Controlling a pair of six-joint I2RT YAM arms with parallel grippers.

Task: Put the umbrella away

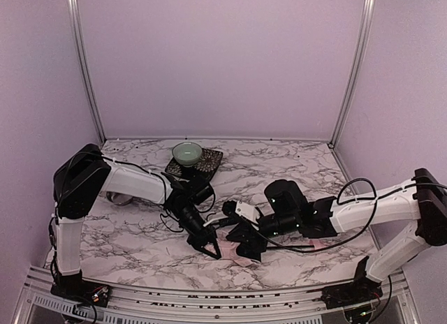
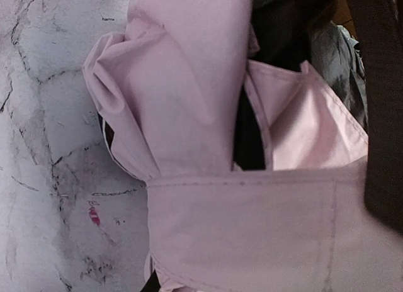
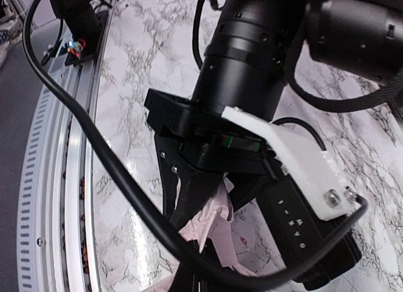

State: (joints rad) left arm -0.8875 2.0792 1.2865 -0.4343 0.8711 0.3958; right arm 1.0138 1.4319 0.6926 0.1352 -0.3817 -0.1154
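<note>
The umbrella (image 2: 208, 116) fills the left wrist view as bunched pale pink fabric with black lining in the folds, lying on the marble table (image 2: 44, 116). In the top view its pink fabric shows between and below both grippers. My left gripper (image 1: 209, 248) is at the table's front middle. In the right wrist view its black fingers (image 3: 189, 197) pinch a fold of the pink fabric (image 3: 214, 219). My right gripper (image 1: 246, 248) sits right beside it, tips nearly touching. Its own jaws are hidden behind a black cable (image 3: 126, 179) and the fabric.
A pale green bowl (image 1: 187, 153) stands on a dark mat (image 1: 211, 160) at the back middle. A metal rail (image 3: 63, 179) runs along the table's front edge. Purple walls close in the back and sides.
</note>
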